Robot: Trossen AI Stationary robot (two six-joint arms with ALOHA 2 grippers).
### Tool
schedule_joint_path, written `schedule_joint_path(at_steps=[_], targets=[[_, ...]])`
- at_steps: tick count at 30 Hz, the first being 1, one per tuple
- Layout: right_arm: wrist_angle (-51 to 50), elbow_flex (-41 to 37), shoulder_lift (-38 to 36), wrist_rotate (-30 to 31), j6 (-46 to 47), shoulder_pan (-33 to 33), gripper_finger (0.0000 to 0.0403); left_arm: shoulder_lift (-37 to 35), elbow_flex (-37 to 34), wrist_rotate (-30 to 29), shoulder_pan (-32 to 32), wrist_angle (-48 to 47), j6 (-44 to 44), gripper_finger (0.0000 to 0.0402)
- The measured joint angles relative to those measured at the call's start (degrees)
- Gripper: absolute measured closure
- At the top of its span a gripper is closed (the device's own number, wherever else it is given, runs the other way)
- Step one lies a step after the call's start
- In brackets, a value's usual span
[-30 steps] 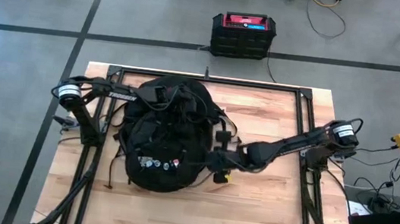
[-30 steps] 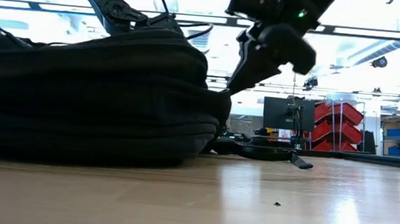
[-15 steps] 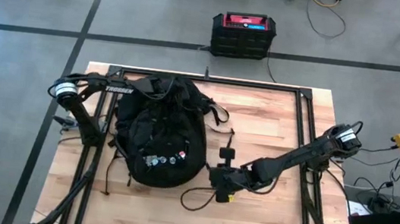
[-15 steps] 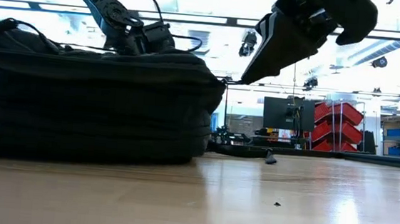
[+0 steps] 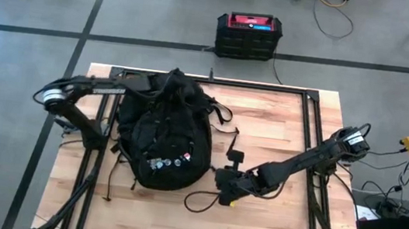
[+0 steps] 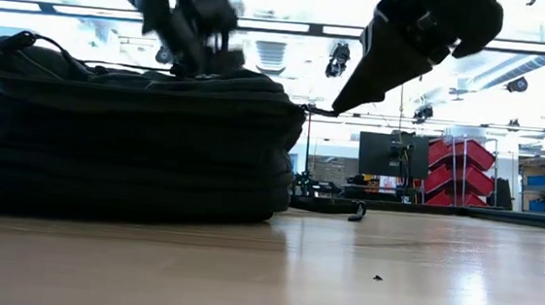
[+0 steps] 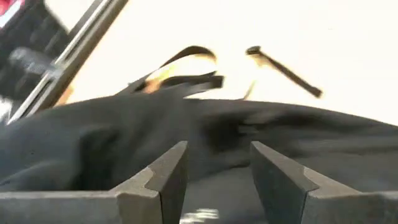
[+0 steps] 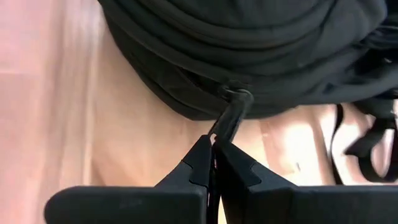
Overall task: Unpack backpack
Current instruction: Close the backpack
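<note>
The backpack (image 5: 164, 134) is laid flat on the wooden bench (image 5: 269, 224), toward its left half, with small round patches near the end closest to the front edge. The right hand (image 8: 213, 160) is clenched on a thin black zipper pull cord (image 8: 229, 115) at the backpack's right edge. The left hand (image 7: 214, 168) is held over the backpack's far end, its fingers (image 7: 166, 171) parted, with nothing seen between them.
</note>
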Motion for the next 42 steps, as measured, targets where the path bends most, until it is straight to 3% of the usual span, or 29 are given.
schedule_joint_path(at_steps=[5, 9, 12, 20, 33, 37, 42], targets=[[-1.75, 0.0, -0.02, 2.19, -0.15, -0.48, 0.0403, 0.43, -1.47, -1.47, -14.14, 9.69, 0.65, 0.0247], [-1.52, 0.39, -0.02, 2.17, -2.41, -0.1, 0.0403, 6.55, -2.14, -6.33, -18.17, 15.58, 0.85, 0.0247], [-1.04, 1.6, -0.02, 0.5, -3.63, 1.19, 0.0403, 12.18, -2.12, -7.83, -16.11, 16.5, -0.2, 0.0252], [7.01, 2.21, 1.72, -1.07, -7.66, 3.45, 0.0403, 21.62, -1.38, -1.1, -9.24, 19.81, -2.16, 0.0273], [33.06, 5.49, 12.33, -5.83, -15.21, 2.01, 0.0403, 21.33, -1.95, -1.03, 1.19, 16.07, 1.38, 0.0282], [32.77, 7.95, 12.85, -6.38, -17.81, 1.66, 0.0401, 20.58, -1.88, -0.3, 4.44, 12.77, 2.9, 0.0282], [22.58, 8.0, 11.38, -5.29, -14.54, 1.71, 0.0401, 15.41, -2.12, -2.92, 5.52, 4.79, 3.78, 0.0282]])
